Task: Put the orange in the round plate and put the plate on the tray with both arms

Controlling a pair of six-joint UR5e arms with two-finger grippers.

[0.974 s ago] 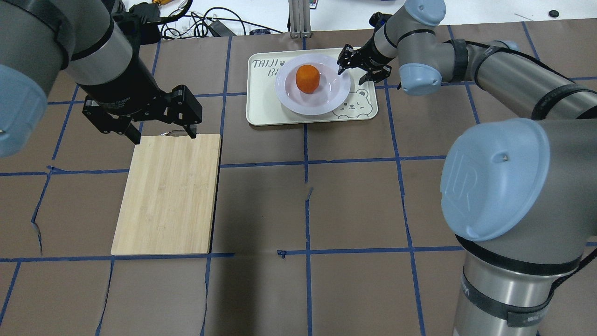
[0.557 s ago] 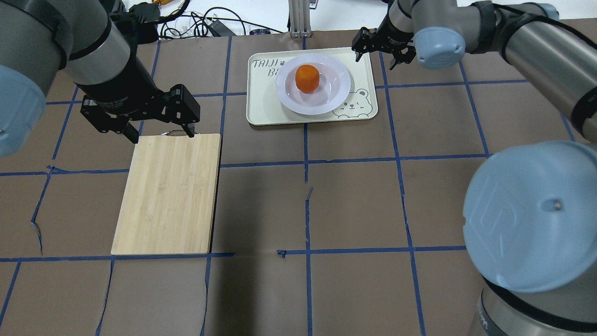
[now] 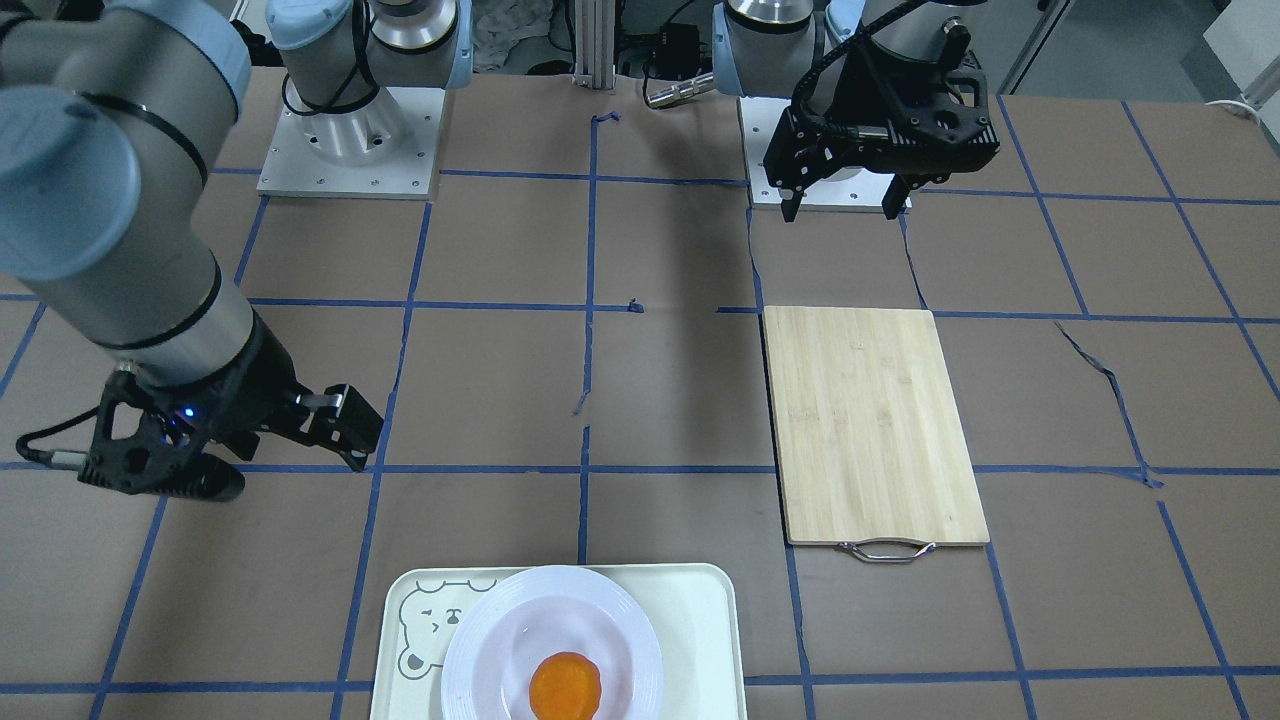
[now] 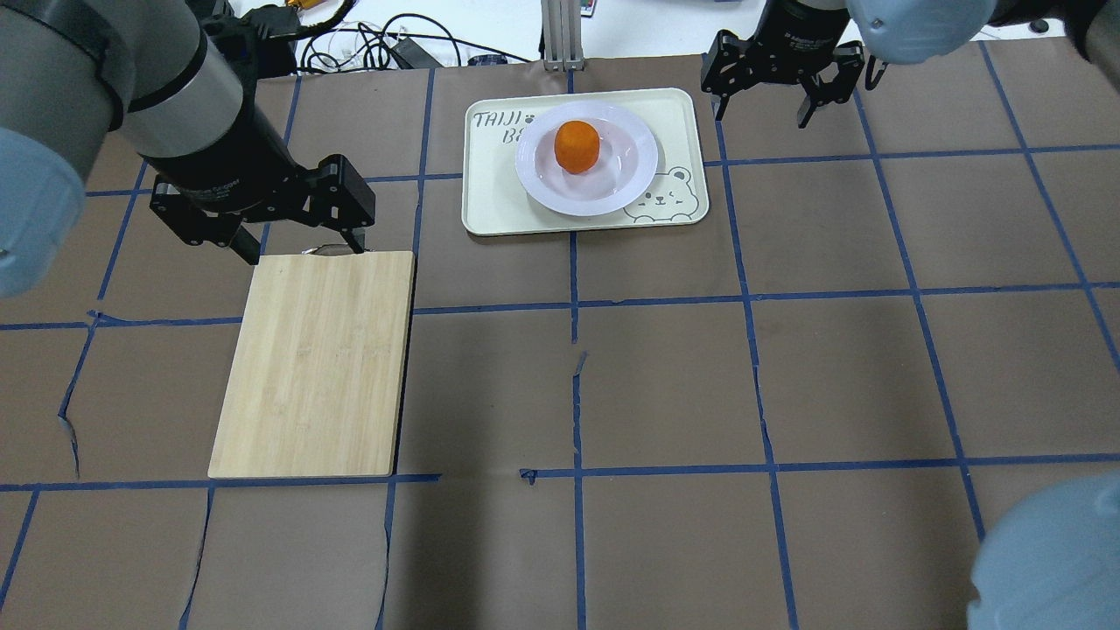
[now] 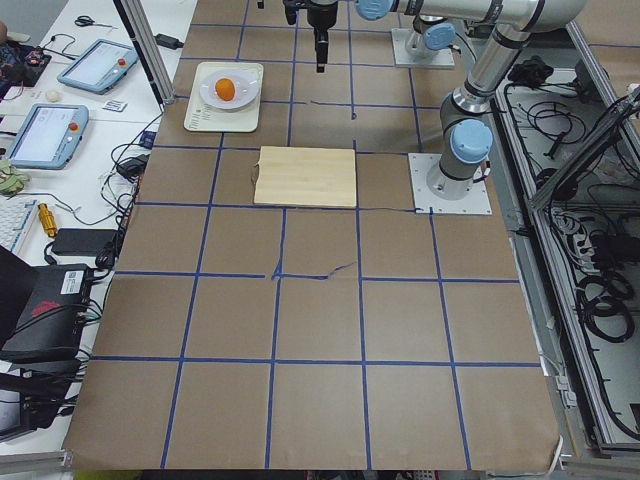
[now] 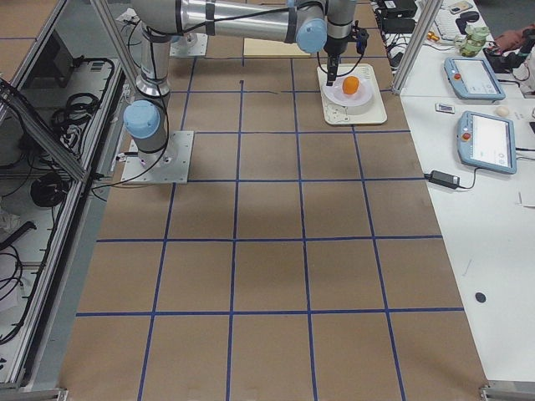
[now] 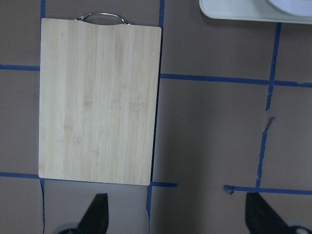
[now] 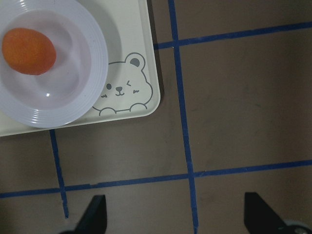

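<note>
Front-facing view: the orange (image 3: pixel 565 687) sits in the sunken middle of the round plate (image 3: pixel 628 640). The plate rests on the tray (image 3: pixel 700 630) at 6 o'clock of the frame. The right arm (image 3: pixel 130 250) hangs with its jaws spread and empty, the plate apart from them at 4 o'clock. The left arm (image 3: pixel 900 110) also has its jaws spread and empty, past the 12 o'clock end of the bamboo board (image 3: pixel 870 420).

Overhead view: the tray's long axis runs 9 to 3 o'clock. The plate lies near the right jaws, at 8 o'clock from them, and well apart from the left jaws, at 2 o'clock. So the right arm is the nearer. Both placements look done, so any coming move is probably a retreat clear of the tray.

Side views: both show the orange in the plate on the tray, but the jaws are too small to judge.

Left wrist view: the fingertips stand wide apart over the bare surface, with the board at 11 o'clock.

Right wrist view: the fingertips stand wide apart, with the tray's bear corner at 11 o'clock.

Count: one orange, one plate, one tray, one board, two arms.
</note>
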